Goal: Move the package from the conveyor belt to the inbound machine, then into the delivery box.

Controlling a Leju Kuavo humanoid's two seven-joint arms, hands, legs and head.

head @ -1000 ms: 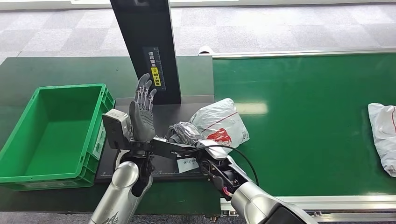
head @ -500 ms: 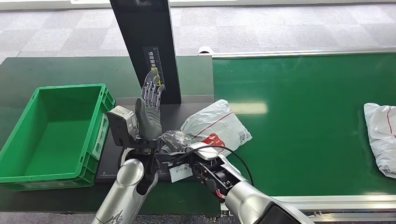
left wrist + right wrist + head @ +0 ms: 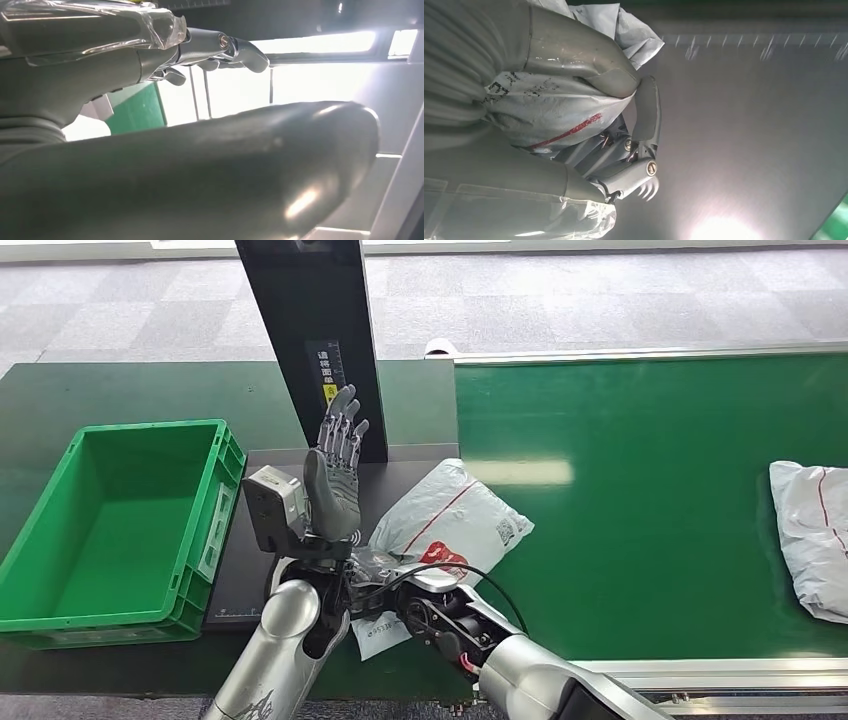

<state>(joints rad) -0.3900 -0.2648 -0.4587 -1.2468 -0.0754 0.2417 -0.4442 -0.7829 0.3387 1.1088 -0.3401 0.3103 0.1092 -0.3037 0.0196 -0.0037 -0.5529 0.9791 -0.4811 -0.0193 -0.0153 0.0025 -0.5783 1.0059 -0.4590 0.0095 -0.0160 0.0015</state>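
Observation:
A white-grey plastic package (image 3: 455, 515) with red print lies across the seam between the black scan plate (image 3: 400, 472) of the inbound machine and the green conveyor belt (image 3: 650, 490). My right hand (image 3: 388, 568) grips its near end; in the right wrist view the fingers (image 3: 644, 112) wrap the crumpled package (image 3: 539, 105) above the dark plate. My left hand (image 3: 335, 475) is raised over the plate in front of the machine's black column (image 3: 320, 340), palm flat, fingers (image 3: 235, 47) spread, holding nothing.
An empty green delivery crate (image 3: 150, 427) stands to the left of the plate. A second white package (image 3: 810, 535) lies on the belt at the far right. My two forearms converge near the plate's front edge.
My right hand has dragged the package left and nearer, further onto the plate. The raised left hand has drifted right towards the column. The second package has ridden left on the belt.

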